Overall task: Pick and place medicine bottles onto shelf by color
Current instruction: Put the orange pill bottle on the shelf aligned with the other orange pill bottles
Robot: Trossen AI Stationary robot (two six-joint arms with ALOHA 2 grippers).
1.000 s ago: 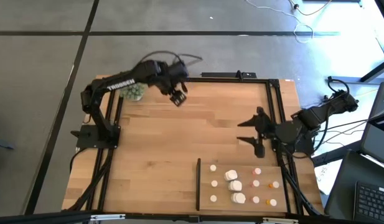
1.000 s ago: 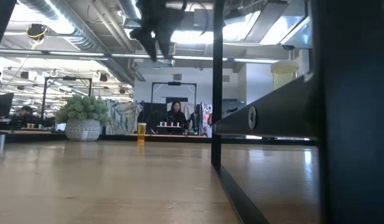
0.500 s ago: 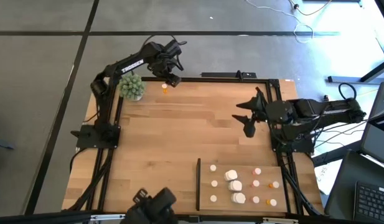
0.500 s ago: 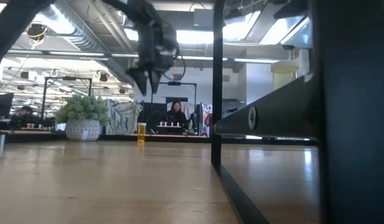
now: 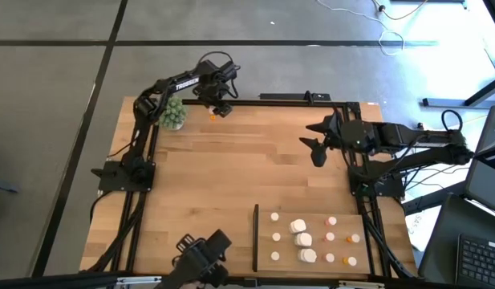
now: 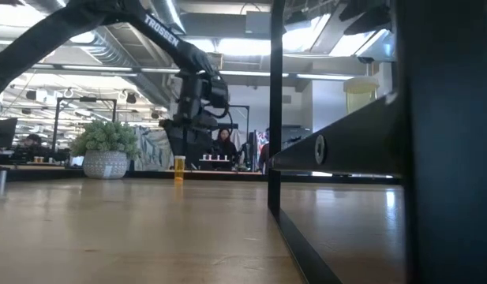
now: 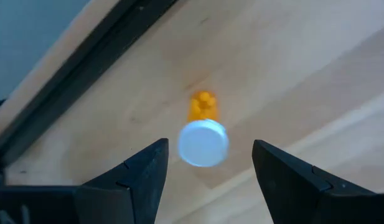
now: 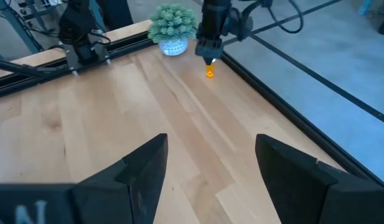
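- Dark fingers of the left end effector [image 5: 221,110] are spread apart and hang just above an orange bottle [image 5: 213,117]; nothing is pinched between them.
- In the left wrist view the white cap of that orange bottle [image 7: 203,142] shows in the gap between the two fingers [image 7: 144,173], with the bottle standing upright on the wooden surface [image 5: 231,177] close to the black frame rail [image 7: 86,68].
- The low view shows the same end effector [image 6: 188,126] hovering over the bottle [image 6: 179,168], not touching it.
- Beside the bottle, at the far left corner of the surface, stands a green spiky plant [image 5: 171,113] in a pale pot.
- The right end effector [image 5: 313,138] is held over the right middle of the surface, well apart from the bottle, its fingers [image 8: 142,171] spread wide and empty.
- The shelf [image 5: 287,253] lies at the near right corner, with a thin black strip [image 5: 256,237] along its left side.
- On the shelf sit several small white bottles [image 5: 276,237], three chunkier white ones [image 5: 302,239], and orange bottles with white caps [image 5: 349,238] grouped towards its right end.
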